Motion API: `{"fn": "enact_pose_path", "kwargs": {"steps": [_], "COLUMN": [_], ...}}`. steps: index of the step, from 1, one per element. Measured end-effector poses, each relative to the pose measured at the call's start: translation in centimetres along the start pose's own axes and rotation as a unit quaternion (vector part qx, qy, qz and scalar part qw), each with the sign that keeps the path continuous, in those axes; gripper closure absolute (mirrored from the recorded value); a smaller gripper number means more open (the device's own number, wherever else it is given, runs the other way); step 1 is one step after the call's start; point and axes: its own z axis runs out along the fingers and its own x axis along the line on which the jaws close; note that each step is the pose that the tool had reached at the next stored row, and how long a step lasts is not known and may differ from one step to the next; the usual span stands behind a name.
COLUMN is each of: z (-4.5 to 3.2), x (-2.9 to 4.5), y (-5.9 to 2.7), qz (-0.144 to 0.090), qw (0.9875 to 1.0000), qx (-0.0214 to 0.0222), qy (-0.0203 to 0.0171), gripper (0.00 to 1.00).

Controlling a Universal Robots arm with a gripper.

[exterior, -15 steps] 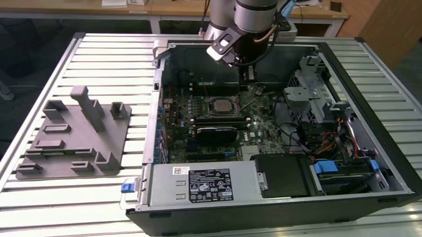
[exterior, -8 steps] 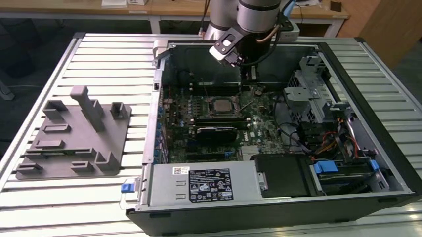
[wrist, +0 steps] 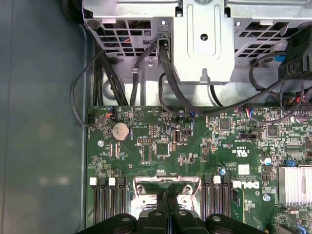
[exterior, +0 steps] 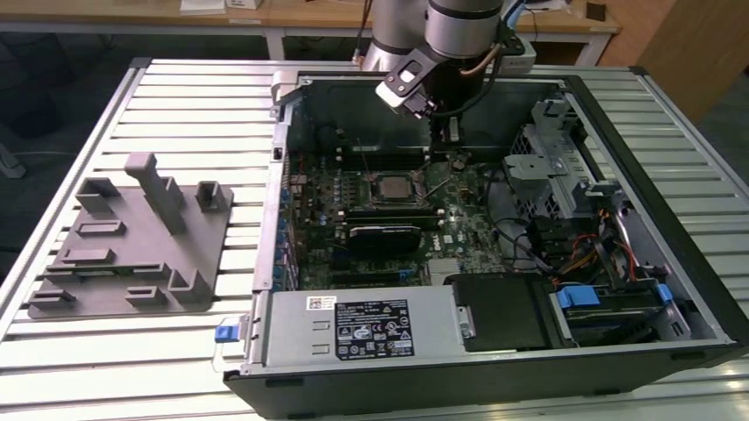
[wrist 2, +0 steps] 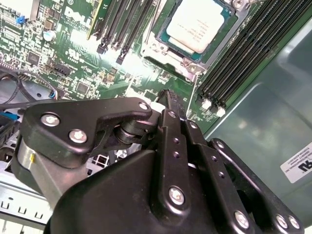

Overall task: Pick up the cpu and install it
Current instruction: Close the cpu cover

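Black gripper (wrist 2: 168,97), fingers pressed together and holding nothing, beside the shiny silver-topped square cpu (wrist 2: 201,23) seated in the green motherboard (wrist 2: 73,53); grey case wall (wrist 2: 263,122) close by

cpu (wrist 2: 199,24) lid satin silver metal, gripper (wrist 2: 168,95) matt black with bright screws, motherboard (wrist: 195,146) glossy green, case (exterior: 339,114) dull sheet metal, fixture (exterior: 129,263) matt grey plastic, table (exterior: 175,96) ribbed bare metal.
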Motion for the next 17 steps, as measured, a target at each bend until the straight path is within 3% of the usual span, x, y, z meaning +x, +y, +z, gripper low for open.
{"fn": "enact_pose_path", "kwargs": {"steps": [17], "z": [0.09], "x": [0.03], "y": [1.83], "qz": [0.0], "qw": [1.0], "qx": [0.0], "qy": [0.0001], "gripper": [0.89]}}
